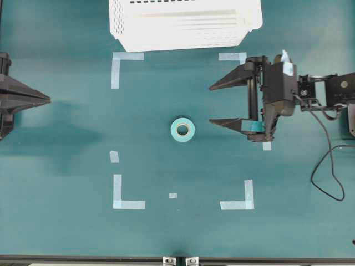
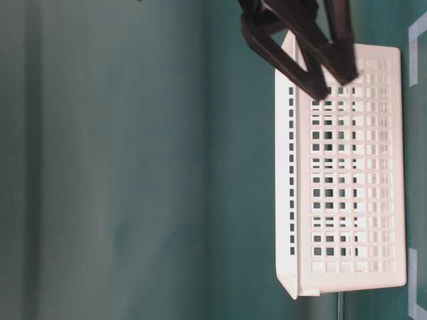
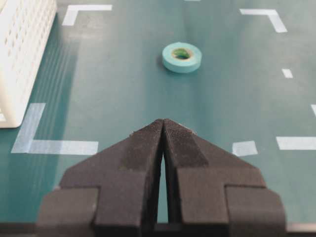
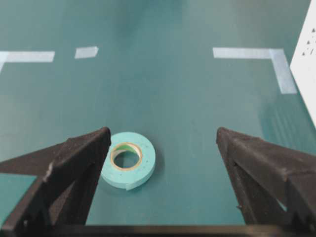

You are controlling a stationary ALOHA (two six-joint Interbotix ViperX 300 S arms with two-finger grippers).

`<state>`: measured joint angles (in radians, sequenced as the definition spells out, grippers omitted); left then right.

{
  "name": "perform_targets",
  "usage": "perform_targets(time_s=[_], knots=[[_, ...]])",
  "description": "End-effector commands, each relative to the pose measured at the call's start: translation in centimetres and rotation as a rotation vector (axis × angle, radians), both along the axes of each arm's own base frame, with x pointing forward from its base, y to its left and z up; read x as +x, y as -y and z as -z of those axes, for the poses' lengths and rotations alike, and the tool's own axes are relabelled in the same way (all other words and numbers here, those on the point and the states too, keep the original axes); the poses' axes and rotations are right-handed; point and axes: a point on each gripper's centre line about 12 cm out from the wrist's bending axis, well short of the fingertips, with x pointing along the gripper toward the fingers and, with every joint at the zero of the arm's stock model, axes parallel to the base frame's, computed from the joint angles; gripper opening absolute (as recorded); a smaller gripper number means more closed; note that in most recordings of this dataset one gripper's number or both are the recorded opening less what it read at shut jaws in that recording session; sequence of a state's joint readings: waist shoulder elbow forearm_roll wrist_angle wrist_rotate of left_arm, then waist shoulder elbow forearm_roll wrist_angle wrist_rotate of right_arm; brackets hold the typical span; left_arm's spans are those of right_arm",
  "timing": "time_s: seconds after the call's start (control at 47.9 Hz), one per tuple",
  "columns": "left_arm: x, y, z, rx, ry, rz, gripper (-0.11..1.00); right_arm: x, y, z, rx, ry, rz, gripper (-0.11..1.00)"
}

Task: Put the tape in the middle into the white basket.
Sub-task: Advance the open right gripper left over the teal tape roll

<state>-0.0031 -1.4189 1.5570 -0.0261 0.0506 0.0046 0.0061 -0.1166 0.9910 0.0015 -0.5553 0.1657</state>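
Lying outside the white basket (image 1: 186,25), the tape (image 1: 182,129).

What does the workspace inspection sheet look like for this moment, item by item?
Surface: teal table, marked with pale tape corner marks.
Job's things: tape lies flat mid-table, untouched; white basket at the far edge, nothing seen inside.
Clutter: small tape scraps on the table.
Grippers: right gripper open, beside the tape, holding nothing; left gripper shut, parked at the table's left side.
Cables: black cable loops beside the right arm.
Surroundings: nothing seen.
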Motion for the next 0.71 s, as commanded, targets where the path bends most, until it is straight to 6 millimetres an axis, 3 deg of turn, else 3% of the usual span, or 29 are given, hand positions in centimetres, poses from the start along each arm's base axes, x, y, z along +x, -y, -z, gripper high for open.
perform_targets(time_s=[0.0,0.69], knots=[[0.1,0.0,-0.4,0.001,0.006,0.000,-0.11,0.7,-0.1,-0.6,0.004,0.025,-0.002,1.00],[0.1,0.0,-0.3,0.002,0.006,0.000,-0.11,2.1,-1.1,1.7,0.022,-0.071,-0.022,1.00]])
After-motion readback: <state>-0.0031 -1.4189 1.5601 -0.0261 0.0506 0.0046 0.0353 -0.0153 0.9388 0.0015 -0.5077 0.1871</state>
